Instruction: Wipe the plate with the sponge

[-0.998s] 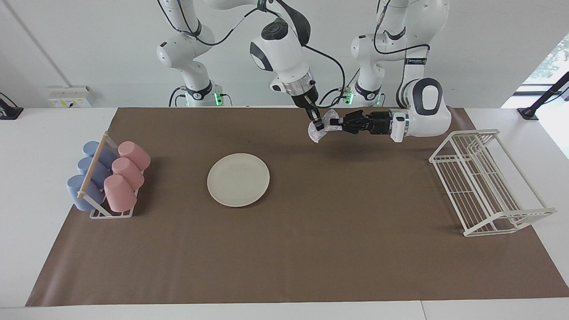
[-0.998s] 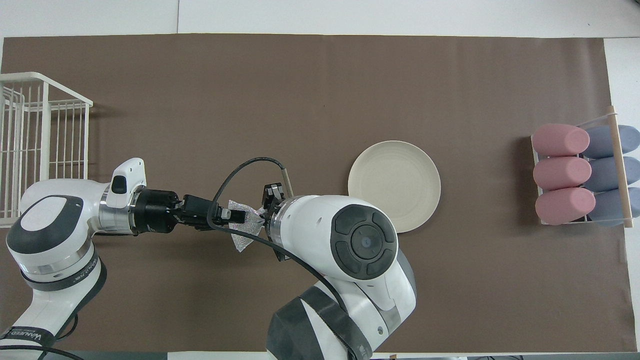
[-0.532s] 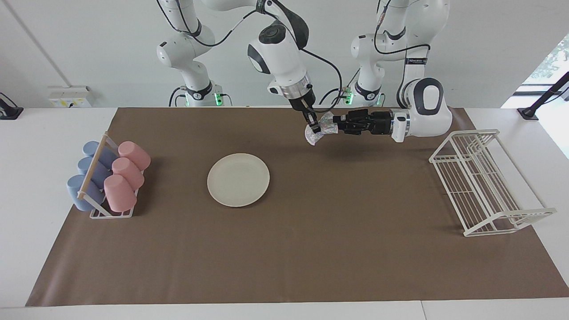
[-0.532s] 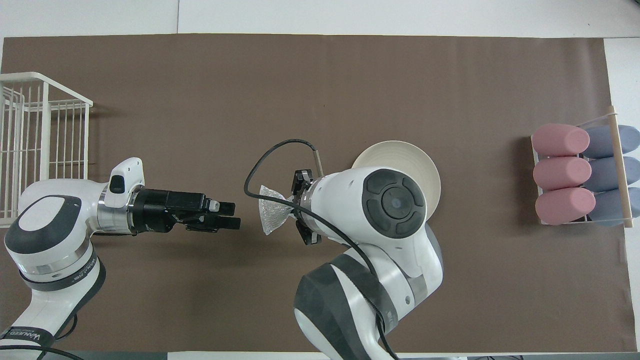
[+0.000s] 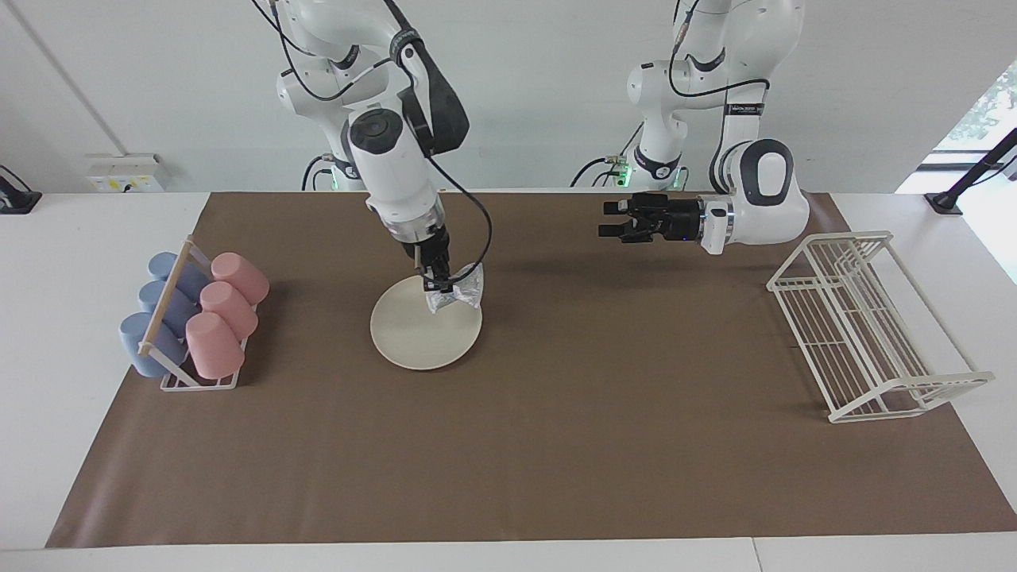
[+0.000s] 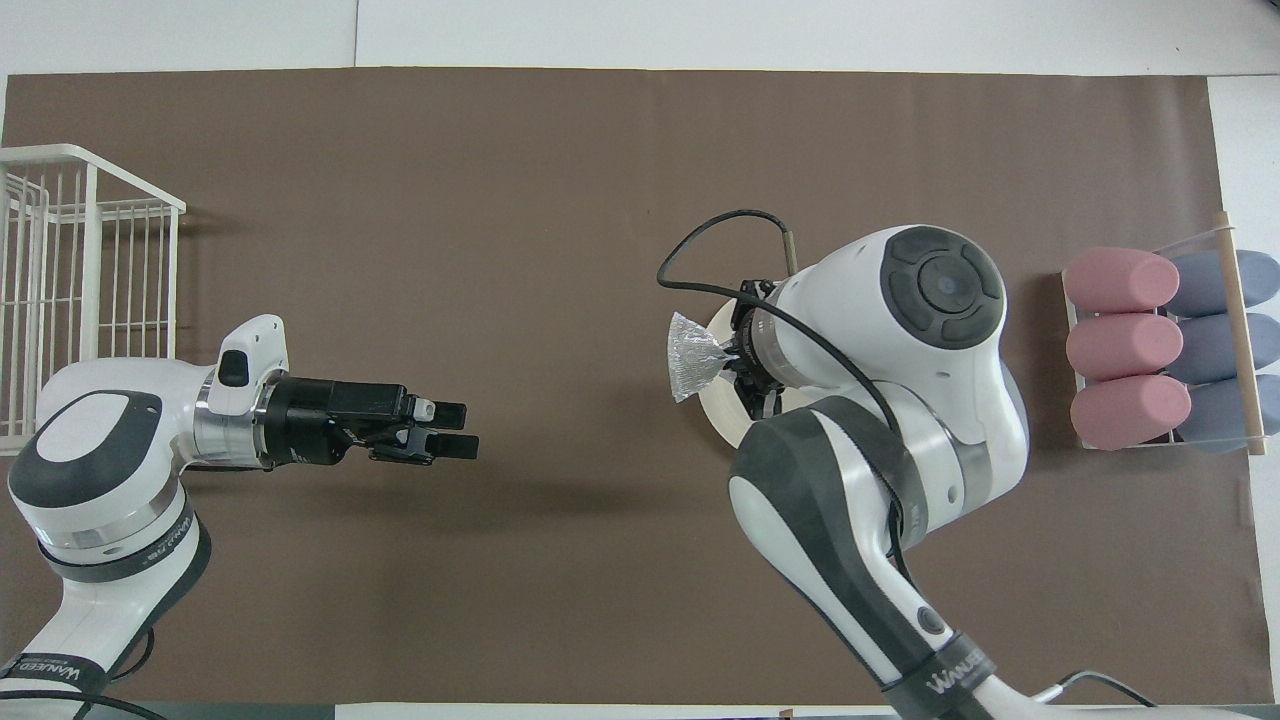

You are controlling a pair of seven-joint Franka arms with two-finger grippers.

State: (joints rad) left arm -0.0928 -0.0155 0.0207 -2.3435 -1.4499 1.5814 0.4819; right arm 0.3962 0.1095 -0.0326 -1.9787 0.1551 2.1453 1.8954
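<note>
Facing view: the right gripper (image 5: 438, 284) is pinching the sponge (image 5: 458, 295), which is hanging at the plate (image 5: 421, 330) edge nearer to the robots; whether it is touching the plate cannot be told. The right arm is slanting steeply down over the brown mat (image 5: 556, 461). The left gripper (image 5: 608, 220) is hovering over the mat with fingers spread, its forearm lying level.

Overhead view: the sponge (image 6: 690, 356) is sticking out from the right gripper (image 6: 733, 352) toward the left arm's end, and the arm is covering most of the plate (image 6: 722, 420). The left gripper (image 6: 458, 431), spread and holding nothing, is pointing toward the sponge, well apart from it.
</note>
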